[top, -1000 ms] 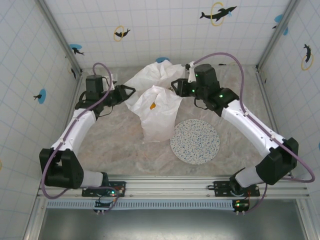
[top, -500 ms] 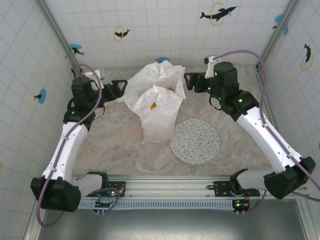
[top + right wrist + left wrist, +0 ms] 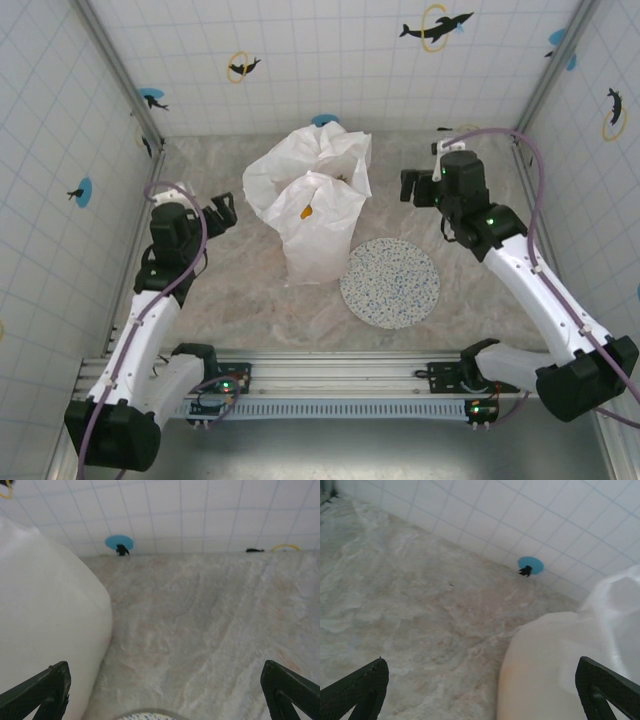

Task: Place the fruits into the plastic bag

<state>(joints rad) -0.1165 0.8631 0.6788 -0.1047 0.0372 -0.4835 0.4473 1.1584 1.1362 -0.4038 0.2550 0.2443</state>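
Observation:
The plastic bag [image 3: 312, 215] stands crinkled and white at the middle of the table, its mouth open upward. One orange-yellow fruit [image 3: 306, 211] shows inside it; other fruits are hidden. My left gripper [image 3: 226, 210] is open to the bag's left, apart from it. In the left wrist view the gripper [image 3: 482, 695] has wide jaws with the bag [image 3: 560, 670] ahead on the right. My right gripper [image 3: 407, 188] is open to the bag's right, also clear of it. The right wrist view shows that gripper [image 3: 165, 695] empty, with the bag [image 3: 45, 630] at the left.
A round speckled white plate [image 3: 390, 282] lies bare on the marble table, right of the bag's base; its rim [image 3: 145, 716] shows at the bottom of the right wrist view. Tiled walls close the back and both sides.
Both arms have drawn back from the bag's upper edge, the left one toward the near left, the right one outward. Both sets of jaws have opened, and the bag stands on its own.

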